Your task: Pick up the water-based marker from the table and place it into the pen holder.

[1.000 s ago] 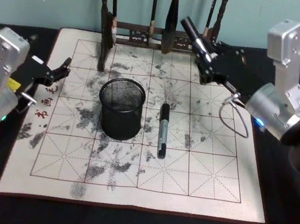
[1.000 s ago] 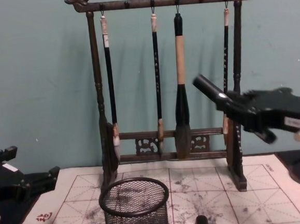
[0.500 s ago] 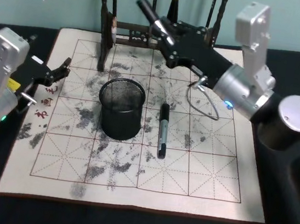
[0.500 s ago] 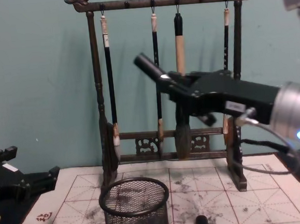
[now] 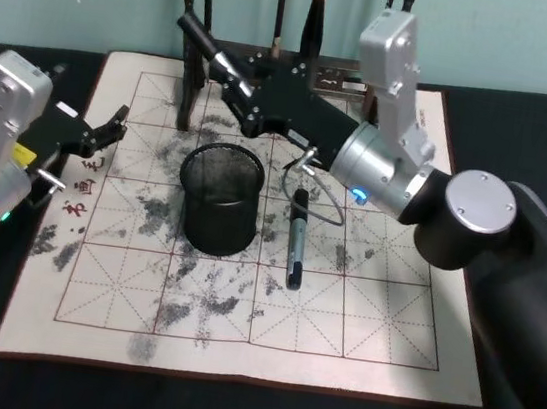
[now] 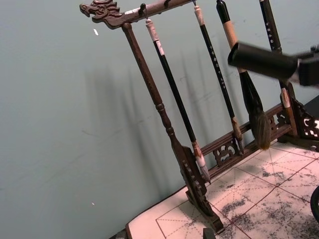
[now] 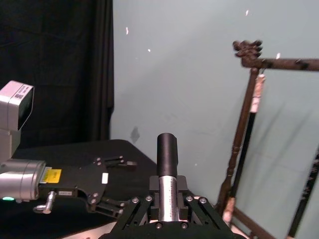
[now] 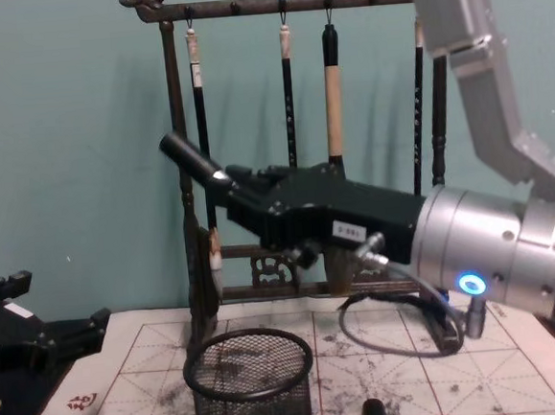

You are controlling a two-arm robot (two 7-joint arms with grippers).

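Note:
My right gripper [image 5: 240, 87] is shut on a black water-based marker [image 5: 206, 46] with a silver band. It holds the marker tilted up and to the left, above the far rim of the pen holder [image 5: 220, 198]. From the chest, the marker [image 8: 192, 161] and the gripper [image 8: 247, 192] hang above the black mesh pen holder [image 8: 250, 383]. In the right wrist view the marker [image 7: 167, 169] stands between the jaws. A second black marker [image 5: 296, 238] lies on the mat right of the holder. My left gripper [image 5: 114, 129] is parked open at the mat's left edge.
A dark wooden brush rack [image 8: 290, 5] with several hanging brushes stands at the mat's far edge, just behind the held marker. The ink-stained practice mat [image 5: 379, 319] covers the black table. A loose cable [image 5: 319, 205] hangs under the right wrist.
My right arm has swung left across the front of the brush rack, carrying the marker from the right side to above the pen holder. The left arm has not moved.

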